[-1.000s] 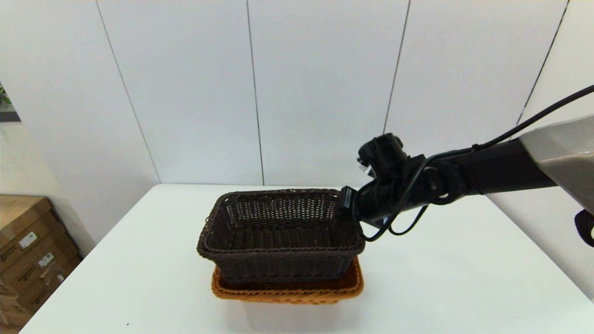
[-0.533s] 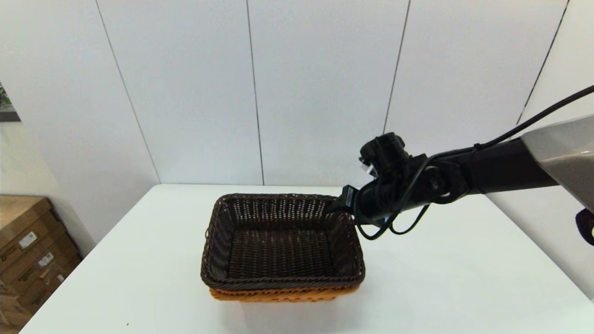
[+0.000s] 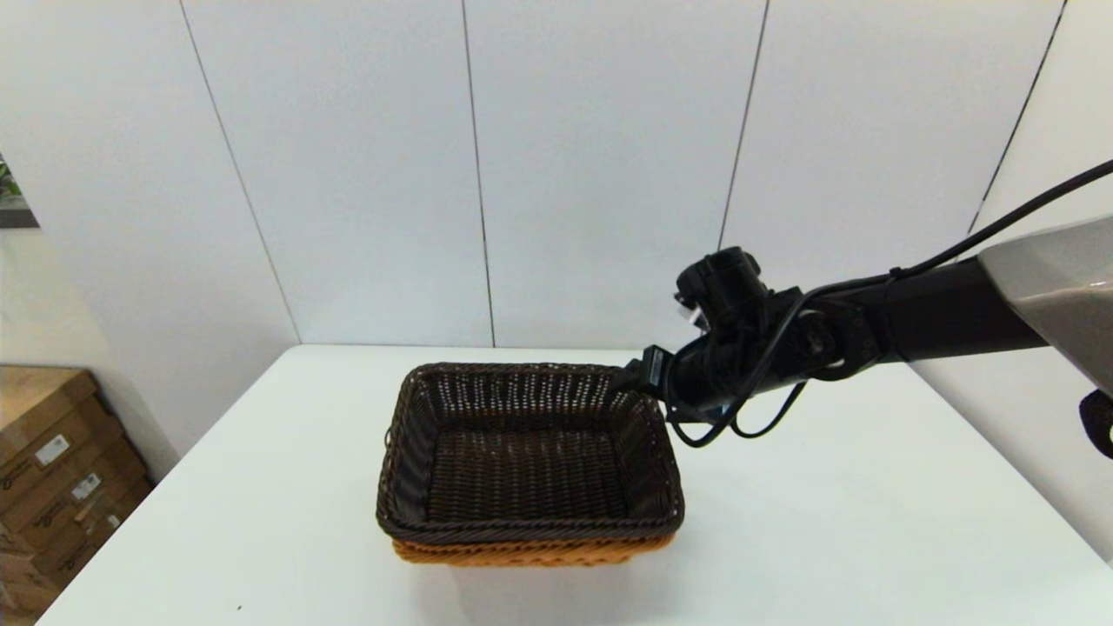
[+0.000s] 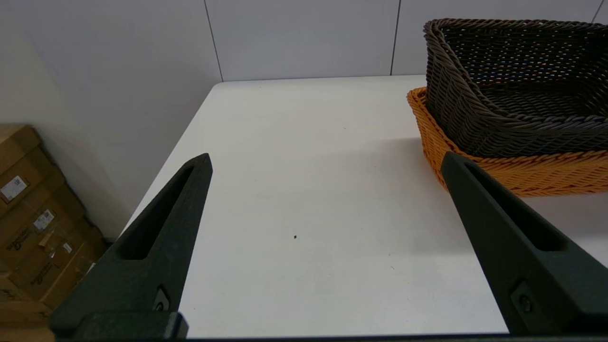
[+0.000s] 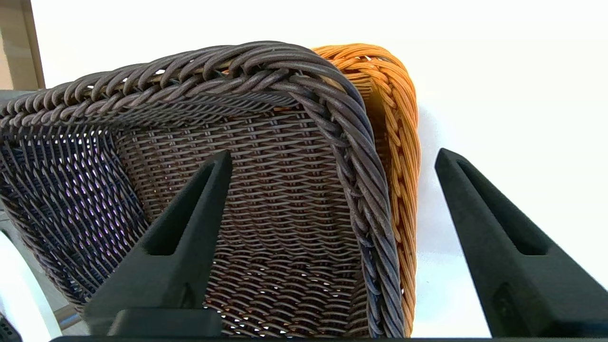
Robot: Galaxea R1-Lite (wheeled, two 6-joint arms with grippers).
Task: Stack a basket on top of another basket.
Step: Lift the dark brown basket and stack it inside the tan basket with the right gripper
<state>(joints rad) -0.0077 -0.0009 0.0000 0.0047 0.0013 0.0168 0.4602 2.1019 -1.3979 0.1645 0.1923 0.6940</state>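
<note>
The dark brown basket sits nested inside the orange basket at the table's middle, with only the orange rim showing under it. My right gripper hovers at the dark basket's back right corner. In the right wrist view this gripper is open, one finger over the dark basket and the other outside the orange basket, touching neither. My left gripper is open and empty over bare table, to the left of both baskets.
The white table ends at a panelled wall close behind the baskets. Cardboard boxes stand on the floor beyond the table's left edge.
The dark basket, held tilted above the orange one a second ago, has dropped level into it. The right gripper has let go.
</note>
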